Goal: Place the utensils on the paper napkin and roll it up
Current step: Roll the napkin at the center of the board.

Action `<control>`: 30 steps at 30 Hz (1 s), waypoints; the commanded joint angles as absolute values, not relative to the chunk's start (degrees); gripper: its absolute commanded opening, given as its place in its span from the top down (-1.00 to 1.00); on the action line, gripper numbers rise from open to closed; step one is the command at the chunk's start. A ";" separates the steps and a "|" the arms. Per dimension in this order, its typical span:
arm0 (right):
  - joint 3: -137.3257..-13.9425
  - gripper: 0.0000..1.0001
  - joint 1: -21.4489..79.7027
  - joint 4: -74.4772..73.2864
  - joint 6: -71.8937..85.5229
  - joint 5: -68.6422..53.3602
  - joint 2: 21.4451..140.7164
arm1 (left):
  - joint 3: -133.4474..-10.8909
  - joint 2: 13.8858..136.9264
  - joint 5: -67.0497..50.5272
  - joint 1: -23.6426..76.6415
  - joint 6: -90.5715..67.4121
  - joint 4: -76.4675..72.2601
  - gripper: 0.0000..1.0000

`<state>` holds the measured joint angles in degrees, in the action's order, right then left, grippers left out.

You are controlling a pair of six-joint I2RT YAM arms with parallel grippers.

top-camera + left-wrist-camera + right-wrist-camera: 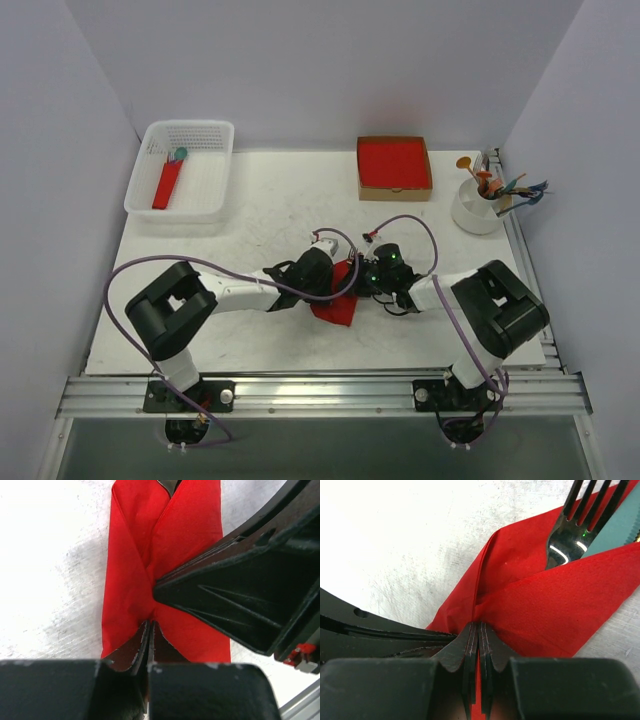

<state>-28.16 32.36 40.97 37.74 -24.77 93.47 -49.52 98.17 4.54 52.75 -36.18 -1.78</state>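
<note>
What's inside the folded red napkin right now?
A fork and a flat grey-teal piece poke out of the napkin. Their handles are covered by the folded paper, so any other utensil is hidden.

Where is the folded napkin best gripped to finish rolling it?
Pinch the napkin at its crossed middle flaps, from above, where the left tool and right tool are shut. Paper overlaps the fork there, so the wrap should hold; the bare-tine end offers only metal.

The top view looks down from behind on the whole table (270, 190) — both wrist views sit close, sharing the paper napkin (125, 580).
</note>
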 commanded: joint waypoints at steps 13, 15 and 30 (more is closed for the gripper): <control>-29.18 0.97 32.96 32.44 37.71 -23.47 81.66 | -55.19 102.13 10.55 54.23 -36.56 5.71 0.95; -28.48 0.97 32.96 30.77 37.62 -23.38 79.37 | -55.19 102.13 10.63 54.32 -36.65 5.71 0.95; -18.90 0.98 34.62 39.28 40.34 -28.65 74.97 | -57.22 102.30 11.16 54.40 -36.47 7.38 0.95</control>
<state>-19.38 33.54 34.54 39.53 -26.55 77.01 -55.51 101.19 9.08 54.30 -36.84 4.93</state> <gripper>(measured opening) 0.038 0.033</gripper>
